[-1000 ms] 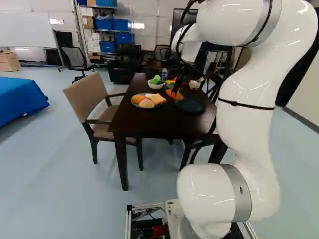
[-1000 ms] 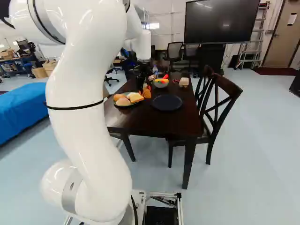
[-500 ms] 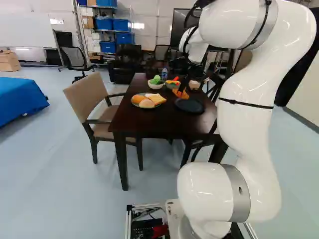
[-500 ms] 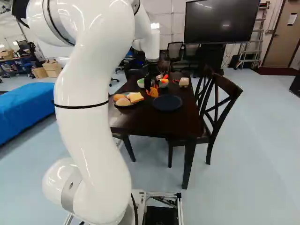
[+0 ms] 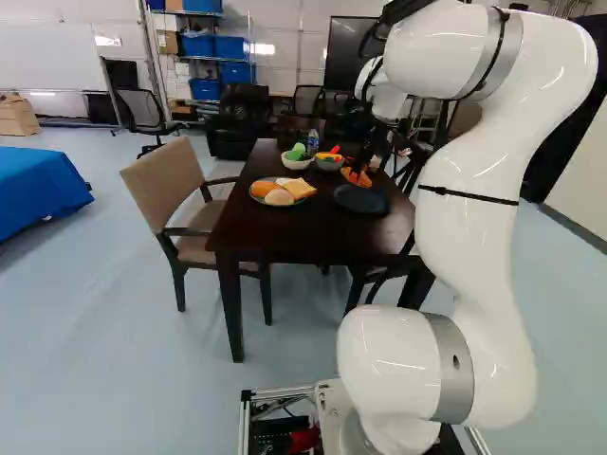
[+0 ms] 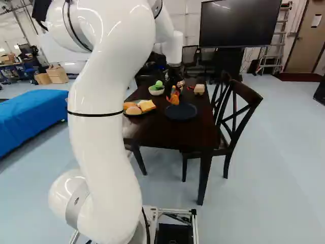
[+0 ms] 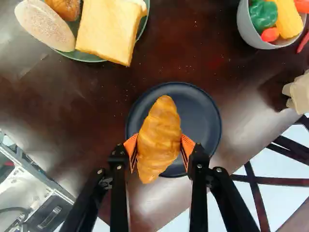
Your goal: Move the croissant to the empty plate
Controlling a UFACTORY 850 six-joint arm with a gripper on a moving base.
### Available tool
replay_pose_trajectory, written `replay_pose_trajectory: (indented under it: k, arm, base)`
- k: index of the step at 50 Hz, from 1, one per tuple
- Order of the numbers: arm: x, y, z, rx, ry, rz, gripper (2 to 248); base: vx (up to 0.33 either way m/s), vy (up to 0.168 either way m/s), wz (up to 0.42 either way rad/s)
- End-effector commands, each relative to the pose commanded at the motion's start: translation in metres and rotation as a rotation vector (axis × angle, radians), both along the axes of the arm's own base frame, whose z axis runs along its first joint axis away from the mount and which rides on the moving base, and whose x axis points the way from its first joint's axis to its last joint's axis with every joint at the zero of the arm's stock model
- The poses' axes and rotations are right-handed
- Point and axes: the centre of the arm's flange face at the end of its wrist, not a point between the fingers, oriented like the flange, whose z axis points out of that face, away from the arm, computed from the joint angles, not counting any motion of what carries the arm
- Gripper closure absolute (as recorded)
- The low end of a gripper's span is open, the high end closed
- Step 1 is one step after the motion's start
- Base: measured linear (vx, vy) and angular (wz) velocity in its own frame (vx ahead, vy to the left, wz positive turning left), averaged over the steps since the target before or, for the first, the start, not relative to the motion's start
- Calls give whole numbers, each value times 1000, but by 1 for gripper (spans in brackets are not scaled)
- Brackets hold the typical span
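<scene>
Golden-brown curved croissant (image 7: 160, 137) held between orange pads (image 7: 131, 145) of black two-fingered gripper (image 5: 358, 172), above round dark plate (image 7: 203, 116), near dark wooden table's (image 6: 152, 129) right edge in right base view. Croissant masks part of plate; clearance unclear. Green bread plate (image 7: 84, 56) cut off in wrist view.

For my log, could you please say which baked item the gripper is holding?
The croissant, alone between the orange pads; bread slice and rolls lie on the green plate.
</scene>
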Motion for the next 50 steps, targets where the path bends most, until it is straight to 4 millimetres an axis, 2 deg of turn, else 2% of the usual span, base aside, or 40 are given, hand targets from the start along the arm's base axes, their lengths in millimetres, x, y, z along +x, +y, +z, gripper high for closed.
replay_pose_trajectory:
  k: [11, 33, 42, 50]
  arm:
    - [3, -22, -4, -1, -2, -31, 119]
    - [8, -68, -35, 11, 30, -95, 119]
    - [12, -72, -48, 17, 47, -97, 119]
    - [12, -72, -48, 17, 47, -97, 119]
  base:
    - [0, 0, 0]
    - [0, 0, 0]
    - [0, 0, 0]
    - [0, 0, 0]
